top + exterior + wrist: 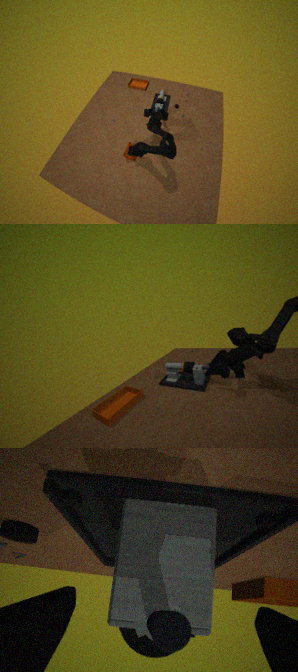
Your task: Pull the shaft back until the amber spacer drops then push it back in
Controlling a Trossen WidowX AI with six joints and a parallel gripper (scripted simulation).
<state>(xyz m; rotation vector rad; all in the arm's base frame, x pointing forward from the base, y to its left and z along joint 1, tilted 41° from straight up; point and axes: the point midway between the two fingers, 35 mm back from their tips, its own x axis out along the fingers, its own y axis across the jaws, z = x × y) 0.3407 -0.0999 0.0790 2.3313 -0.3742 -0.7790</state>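
Observation:
The big light grey housing block (172,375) (162,93) stands at one end of the dark base plate (185,385). The amber spacer (183,366) (161,98) sits on the shaft line against it, with black spacers (189,367) beside it. A smaller grey support block (199,375) (187,578) stands at the other end. The shaft (205,367) (169,630) sticks out of it, its dark round end facing the wrist camera. My gripper (156,114) (214,370) (167,606) is open and empty, its fingers wide on either side of the shaft end. The shaft inside the blocks is hidden.
An orange tray (138,84) (118,406) (280,591) lies off to one side beyond the fixture. A small black round object (176,106) (19,531) lies beside the base plate. Small bluish bits (183,115) lie scattered near it. An orange piece (129,154) lies by the arm's base.

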